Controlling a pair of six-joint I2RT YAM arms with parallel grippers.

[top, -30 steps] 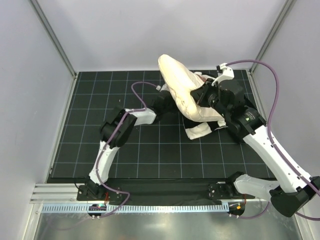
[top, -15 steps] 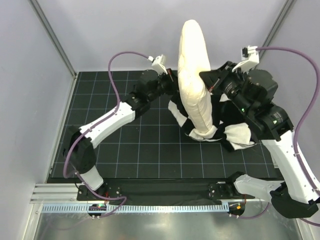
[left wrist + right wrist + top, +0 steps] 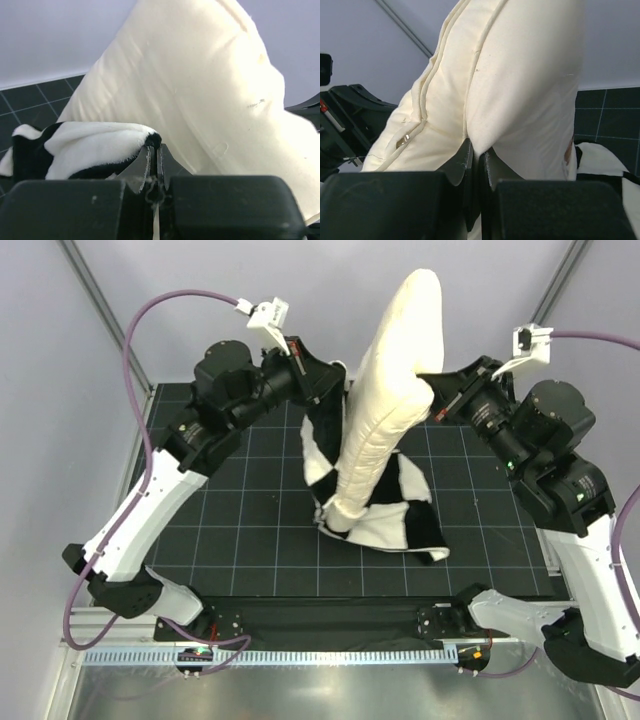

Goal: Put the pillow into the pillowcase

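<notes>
Cream-white quilted soft pillow (image 3: 390, 390) stands upright, lower end inside the black-and-white checked plush pillowcase (image 3: 400, 522). Your left hand (image 3: 154, 148), left of the pillow, pinches the pillowcase rim; right hand (image 3: 476, 151) clamps the pillow's side.

Pale grey walls (image 3: 200, 290) enclose a black gridded table (image 3: 250, 550).

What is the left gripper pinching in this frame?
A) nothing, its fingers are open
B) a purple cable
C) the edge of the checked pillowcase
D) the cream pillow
C: the left wrist view shows the left gripper shut on a plush black-and-white fold of the pillowcase, with the pillow standing behind it.
</notes>
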